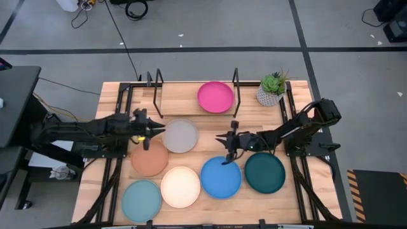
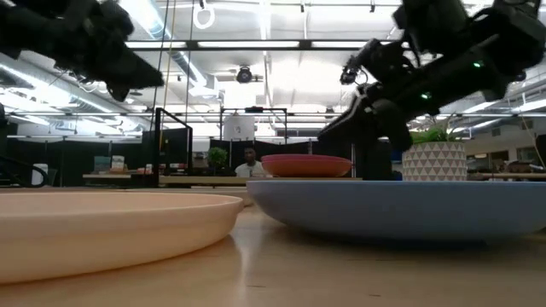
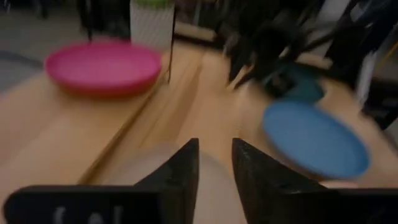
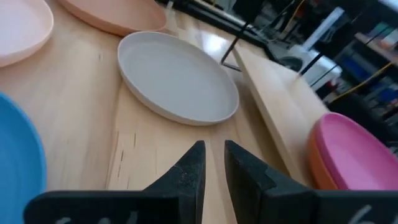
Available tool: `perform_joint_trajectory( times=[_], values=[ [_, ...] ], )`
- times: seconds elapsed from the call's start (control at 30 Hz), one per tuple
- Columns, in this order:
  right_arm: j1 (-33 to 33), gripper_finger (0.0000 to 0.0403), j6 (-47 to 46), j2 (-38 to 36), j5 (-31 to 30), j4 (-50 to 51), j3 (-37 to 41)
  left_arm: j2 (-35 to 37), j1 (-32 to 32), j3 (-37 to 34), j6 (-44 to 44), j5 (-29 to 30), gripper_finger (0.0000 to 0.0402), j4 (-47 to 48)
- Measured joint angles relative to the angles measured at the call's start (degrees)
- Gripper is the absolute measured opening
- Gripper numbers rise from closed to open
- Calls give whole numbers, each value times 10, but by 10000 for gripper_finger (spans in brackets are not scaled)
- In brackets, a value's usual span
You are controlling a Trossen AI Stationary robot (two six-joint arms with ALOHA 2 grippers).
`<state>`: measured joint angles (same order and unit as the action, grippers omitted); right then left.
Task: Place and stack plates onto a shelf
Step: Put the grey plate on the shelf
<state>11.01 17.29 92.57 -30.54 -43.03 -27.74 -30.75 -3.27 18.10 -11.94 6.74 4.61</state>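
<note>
The shelf (image 1: 178, 98) stands at the table's far edge. On its right half the magenta plate (image 1: 215, 97) rests on the orange plate (image 4: 316, 169), of which only a rim shows. The grey plate (image 1: 180, 135) lies flat on the table in front of the shelf. Terracotta (image 1: 150, 159), cream (image 1: 180, 186), light teal (image 1: 141, 200), blue (image 1: 221, 177) and dark teal (image 1: 264, 172) plates lie nearer. My left gripper (image 1: 158, 131), narrowly open, hovers at the grey plate's left rim (image 3: 186, 186). My right gripper (image 1: 227, 144), narrowly open, hangs between the grey and blue plates.
A potted plant in a white pot (image 1: 270, 95) stands right of the shelf, beside its black wire end frame (image 1: 236, 83). The plates lie close together along the near half of the table. Bare wood (image 1: 210, 137) shows between the grey plate and my right gripper.
</note>
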Motion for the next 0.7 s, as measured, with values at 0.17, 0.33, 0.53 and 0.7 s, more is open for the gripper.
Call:
perform_joint_trajectory(
  times=[0.17,0.33,0.53,0.7],
  values=[
    [17,65,42,0,-29,-126,56,-94,1,52,-12,-1,173,57],
    [24,65,50,0,-30,-205,101,-188,23,97,-25,-8,204,103],
    [34,65,68,0,-44,-237,119,-294,79,136,-35,34,205,112],
    [38,65,84,0,-50,-243,119,-385,130,174,-37,71,205,120]
  ],
)
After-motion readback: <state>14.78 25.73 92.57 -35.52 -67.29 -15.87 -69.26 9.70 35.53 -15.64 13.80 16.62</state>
